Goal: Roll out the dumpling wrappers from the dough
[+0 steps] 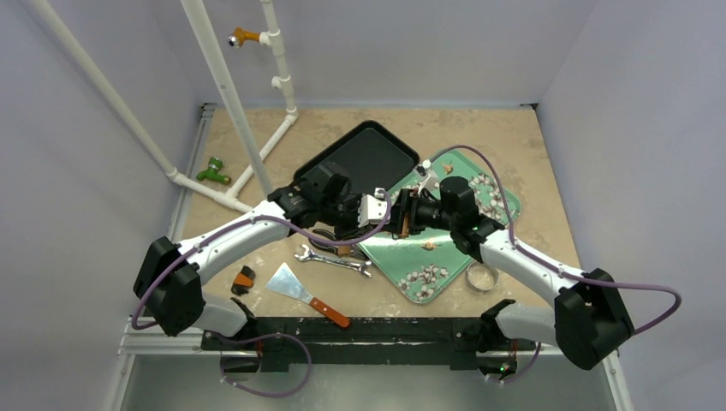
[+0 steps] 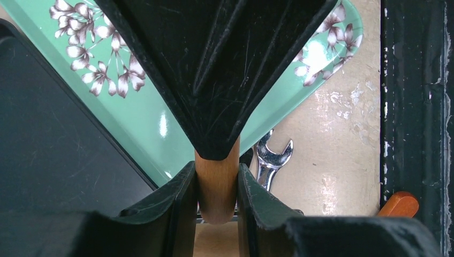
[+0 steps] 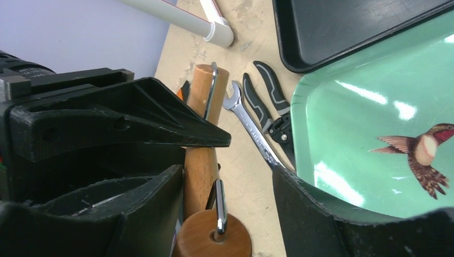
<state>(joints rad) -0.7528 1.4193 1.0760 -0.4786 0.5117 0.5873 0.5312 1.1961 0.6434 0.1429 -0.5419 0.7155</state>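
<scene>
Two tools share one rolling pin (image 3: 201, 160): the left tool (image 2: 217, 184) pinches its wooden handle, the right tool (image 3: 227, 172) stands spread around it (no grip yet). No dumpling wrapper shows, perhaps hidden beneath both. Best close right before left releases.

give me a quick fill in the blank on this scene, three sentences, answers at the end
1. The left end effector is shut on a ___ handle.
2. The metal ring lies just outside the ___ tray.
3. The other tray, behind that one, is ___.

Missing words: wooden; green; black
</scene>
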